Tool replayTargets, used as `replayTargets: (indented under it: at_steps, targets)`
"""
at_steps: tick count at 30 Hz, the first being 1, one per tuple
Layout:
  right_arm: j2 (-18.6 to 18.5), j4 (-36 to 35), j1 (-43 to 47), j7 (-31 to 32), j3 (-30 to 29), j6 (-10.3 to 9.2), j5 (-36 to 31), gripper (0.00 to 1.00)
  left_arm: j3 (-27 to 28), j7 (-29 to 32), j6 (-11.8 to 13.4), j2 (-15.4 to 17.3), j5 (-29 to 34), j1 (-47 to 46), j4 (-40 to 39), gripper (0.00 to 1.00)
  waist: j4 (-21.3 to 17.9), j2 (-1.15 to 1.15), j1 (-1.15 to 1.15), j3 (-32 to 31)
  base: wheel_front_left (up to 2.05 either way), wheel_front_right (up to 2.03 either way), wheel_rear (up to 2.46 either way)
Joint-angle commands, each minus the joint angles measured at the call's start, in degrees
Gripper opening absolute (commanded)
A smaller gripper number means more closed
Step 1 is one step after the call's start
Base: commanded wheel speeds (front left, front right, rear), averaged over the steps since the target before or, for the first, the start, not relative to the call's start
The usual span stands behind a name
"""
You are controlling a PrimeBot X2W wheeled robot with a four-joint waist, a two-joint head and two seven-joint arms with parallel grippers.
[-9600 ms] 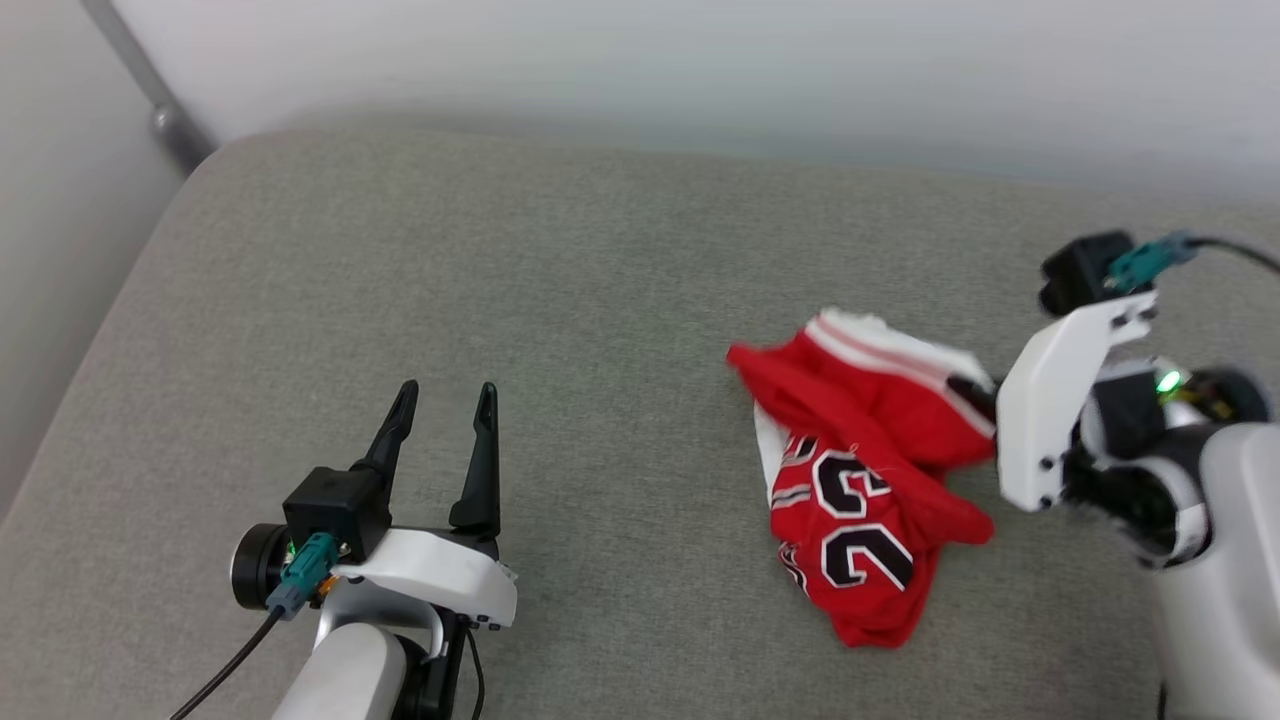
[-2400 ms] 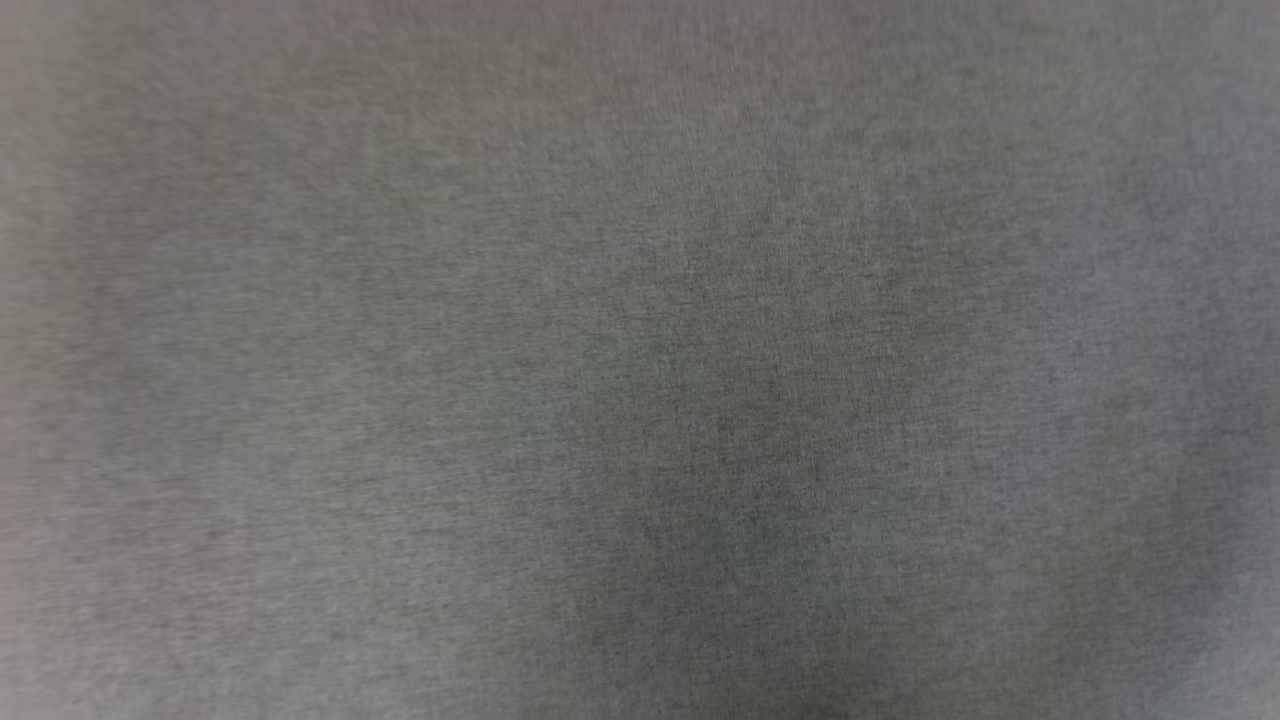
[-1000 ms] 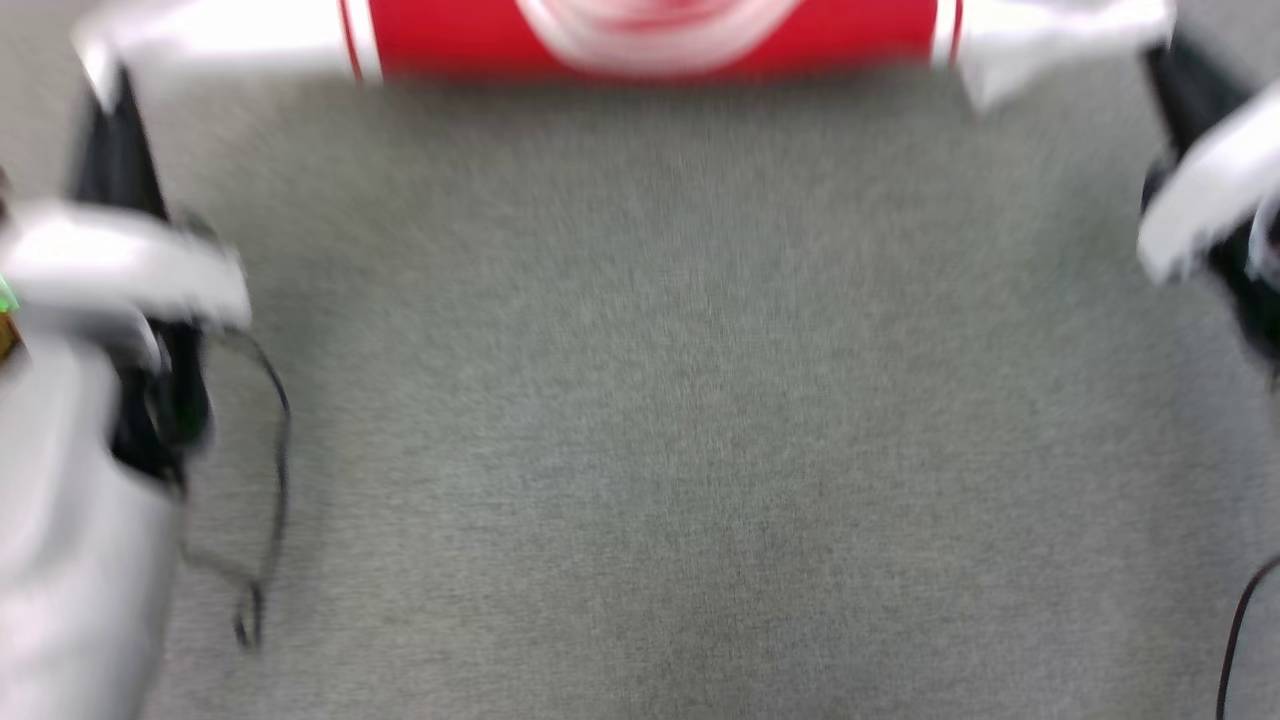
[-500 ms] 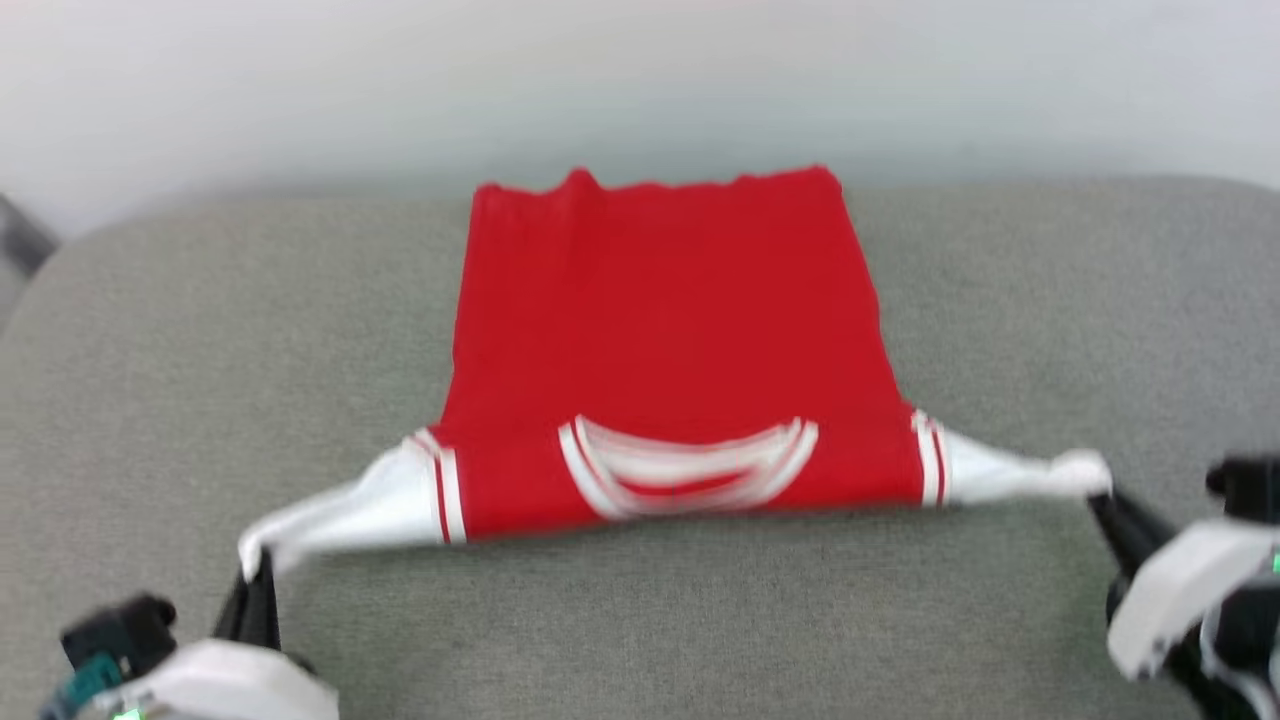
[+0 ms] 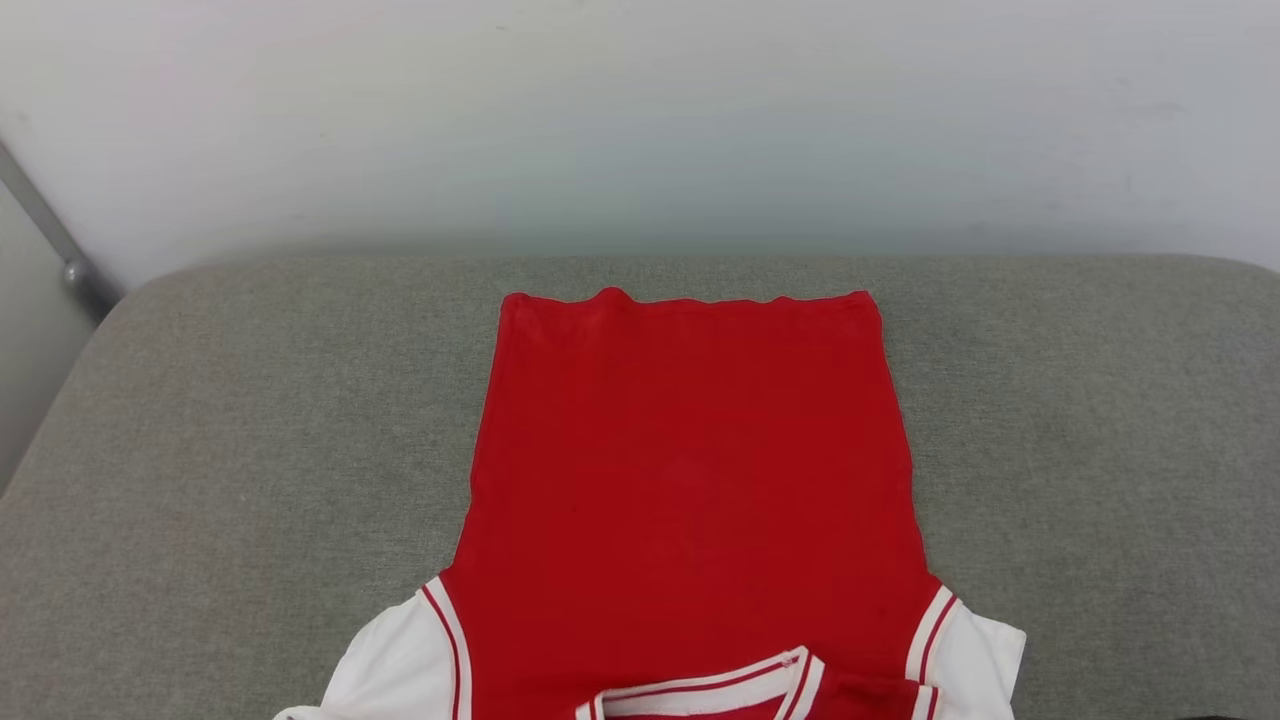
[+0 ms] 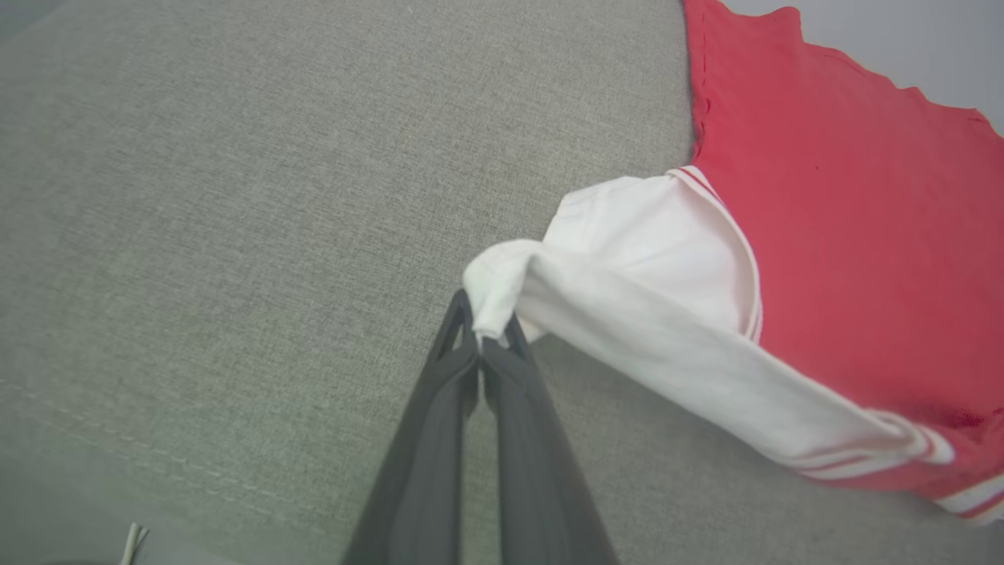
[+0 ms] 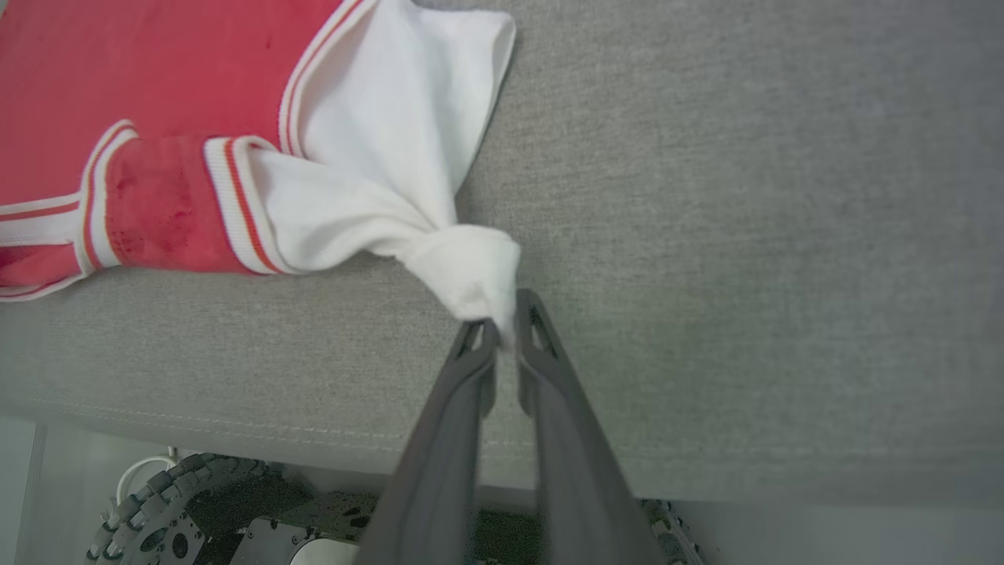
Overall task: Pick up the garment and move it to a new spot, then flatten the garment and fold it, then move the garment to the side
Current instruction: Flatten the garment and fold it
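Observation:
The garment [image 5: 690, 480] lies spread on the grey cushion, its plain red body flat and its hem toward the wall. Its white sleeves and striped collar sit at the near edge of the head view. In the left wrist view my left gripper [image 6: 484, 333] is shut on the bunched tip of one white sleeve [image 6: 627, 259], just above the cushion. In the right wrist view my right gripper [image 7: 504, 329] pinches the knotted tip of the other white sleeve [image 7: 463, 267], its fingers only a sliver apart. No numerals show.
The grey cushion [image 5: 250, 400] runs wide on both sides of the garment, and a pale wall [image 5: 640, 120] stands behind it. A metal pole [image 5: 60, 250] leans at the far left. The cushion's seamed front edge [image 7: 235, 431] and my wheeled base [image 7: 157, 510] lie below the right gripper.
The head camera has tilted up, so both arms have left its view. The sleeves, pulled taut half a second ago, now lie slacker on the cushion. Earlier the garment lay crumpled.

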Motion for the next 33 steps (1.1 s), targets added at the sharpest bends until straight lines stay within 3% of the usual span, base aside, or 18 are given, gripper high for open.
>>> replayTargets:
  at_steps: [1,6,9,14,18,27,33]
  targets:
    - [0.75,-1.64,0.16,1.21,-0.08,-0.07,0.4,1.0,-0.05,-0.19,0.42,0.07,0.04,0.58,-0.46,0.0,0.05,0.0,0.02,0.14,0.0,0.0,0.0]
    - [1.81,-7.46,-5.03,2.69,-3.1,-0.07,-0.51,1.0,-0.31,-0.42,0.88,-0.22,0.72,-0.5,-2.52,0.0,0.17,0.0,0.02,1.86,0.0,0.0,0.0]
    - [2.34,-5.98,-11.43,1.98,-6.47,-0.07,-1.13,1.0,-0.55,-1.15,0.82,-0.89,1.28,-2.48,-3.83,0.0,0.97,0.0,0.02,3.89,0.0,0.0,0.0]
    - [1.4,2.45,-28.21,-0.05,-10.47,-0.06,-2.1,1.0,-1.61,-2.67,0.19,-2.31,2.84,-6.94,-5.5,0.0,3.15,0.0,0.02,9.69,0.0,0.0,0.0]
    - [-0.76,10.98,-42.1,1.78,-11.14,-0.06,-3.5,1.0,-3.06,-3.36,-0.99,-3.73,4.33,-11.27,-6.44,0.0,6.04,0.0,0.02,14.87,0.0,0.0,0.0]
    - [-6.5,26.18,-65.37,19.15,-10.46,-0.06,-9.02,1.0,-7.4,-4.06,-5.22,-7.31,6.71,-21.43,-6.02,0.0,14.27,0.0,0.02,23.34,0.0,0.0,0.0]
    - [-7.65,30.31,-74.06,27.27,-12.08,-0.06,-14.34,1.0,-9.58,-5.0,-7.76,-9.84,7.87,-26.1,-5.33,0.0,18.17,0.0,0.02,27.9,0.0,0.0,0.0]
